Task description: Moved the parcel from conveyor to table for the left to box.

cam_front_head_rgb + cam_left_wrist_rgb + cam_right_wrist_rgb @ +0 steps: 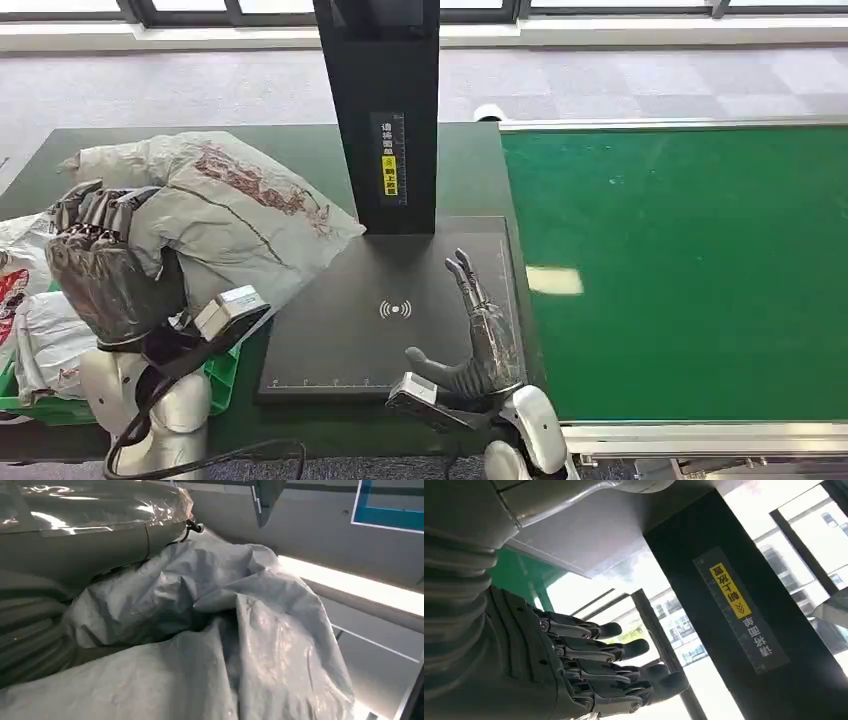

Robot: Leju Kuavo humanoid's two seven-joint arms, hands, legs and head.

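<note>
**Parcel off the belt, in the left hand's grip**

The grey poly-bag parcel (225, 205) is held up above the dark green table (465, 165), one corner overlapping the black scanner pad (350, 340). The left hand (100, 265) has its fingers curled over the parcel's near-left edge and holds it. The right hand (480, 335) stands over the pad's right side with fingers straight and spread, holding nothing.

The risks, as I judge them: the film is slack and slippery, so a grip on one edge could let the bag slide out or sag as it is carried. The scanner's black post (385, 110) rises just beside the parcel, and a wide swing could catch on it. The green crate (215, 375) at the table's near-left edge already holds other bags (40, 340), so the parcel may perch on top and spill.

The green conveyor belt (680, 270) runs along the right. Grey carpet and a window frame lie beyond.
</note>
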